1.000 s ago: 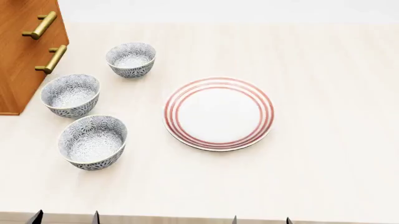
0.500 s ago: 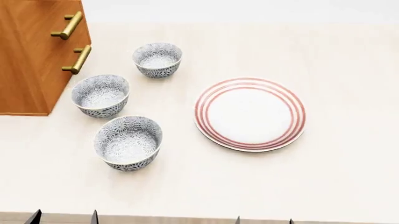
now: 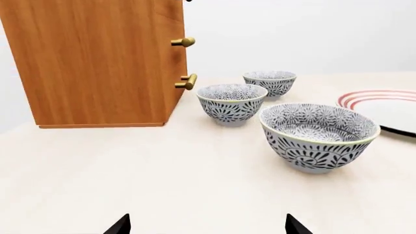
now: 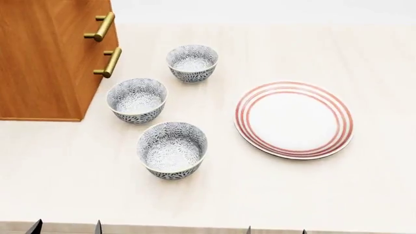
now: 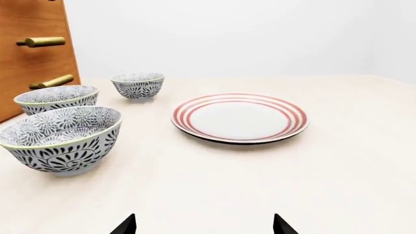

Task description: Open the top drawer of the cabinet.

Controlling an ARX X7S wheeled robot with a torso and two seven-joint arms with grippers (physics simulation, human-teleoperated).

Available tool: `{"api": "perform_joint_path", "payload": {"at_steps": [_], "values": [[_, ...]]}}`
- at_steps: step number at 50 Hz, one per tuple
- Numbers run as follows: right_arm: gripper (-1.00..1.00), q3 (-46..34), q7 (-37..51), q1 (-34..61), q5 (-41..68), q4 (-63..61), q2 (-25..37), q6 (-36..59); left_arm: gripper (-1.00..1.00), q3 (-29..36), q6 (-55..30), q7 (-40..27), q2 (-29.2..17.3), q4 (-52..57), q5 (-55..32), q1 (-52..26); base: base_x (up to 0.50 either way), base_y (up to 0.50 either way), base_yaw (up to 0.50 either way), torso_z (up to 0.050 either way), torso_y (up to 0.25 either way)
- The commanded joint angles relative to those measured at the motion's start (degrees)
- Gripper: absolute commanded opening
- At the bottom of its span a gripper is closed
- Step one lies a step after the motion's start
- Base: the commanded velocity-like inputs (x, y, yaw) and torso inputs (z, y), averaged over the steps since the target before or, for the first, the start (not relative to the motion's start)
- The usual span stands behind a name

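Observation:
The orange-brown cabinet (image 4: 46, 63) stands at the table's far left, its drawer fronts facing right. Only two brass handles show, the lower (image 4: 108, 62) and the one above it (image 4: 99, 27). The top drawer is cut off above the frame in every view. The cabinet also shows in the left wrist view (image 3: 97, 63) and the right wrist view (image 5: 32, 63). My left gripper (image 4: 65, 228) (image 3: 208, 226) is open and empty at the table's near edge, far from the cabinet. My right gripper (image 4: 274, 230) (image 5: 202, 225) is open and empty too.
Three patterned grey bowls stand right of the cabinet: far (image 4: 192, 62), middle (image 4: 136, 100), near (image 4: 172, 148). A white plate with red rings (image 4: 293, 119) lies further right. The pale table (image 4: 293, 195) runs to its near edge by my grippers.
The head view has shifted left: cabinet, bowls and plate all slid right in the picture, and more of the cabinet shows. The gripper tips stay at the bottom edge, still open.

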Motion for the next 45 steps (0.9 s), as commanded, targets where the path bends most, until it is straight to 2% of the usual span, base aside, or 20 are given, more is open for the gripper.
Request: {"api": "perform_joint_path", "payload": {"at_steps": [1, 8, 10, 45], "values": [[1.00, -0.7, 0.9, 0.2, 1.1, 0.1, 0.8, 0.1, 1.00, 1.1, -0.1, -1.1, -0.6, -0.4, -0.2, -0.3, 0.00, 0.00, 0.00, 0.000, 0.000], [1.00, -1.2, 1.3, 0.4, 1.5, 0.7, 1.2, -0.4, 1.00, 1.6, 0.8, -0.9, -1.2, -0.3, -1.0, -0.2, 0.00, 0.00, 0.00, 0.000, 0.000], [1.00, -1.3, 1.4, 0.4, 1.6, 0.7, 1.3, -0.5, 1.00, 0.9, 0.8, -0.1, -1.3, -0.2, -3.0, -0.4, 0.00, 0.00, 0.00, 0.050, 0.002], [1.00, -3.4, 3.7, 0.9, 2.7, 0.8, 2.8, 0.5, 1.00, 3.4, 1.5, -2.3, -2.8, -0.6, -2.7, -0.5, 0.00, 0.00, 0.00, 0.050, 0.003]]}}
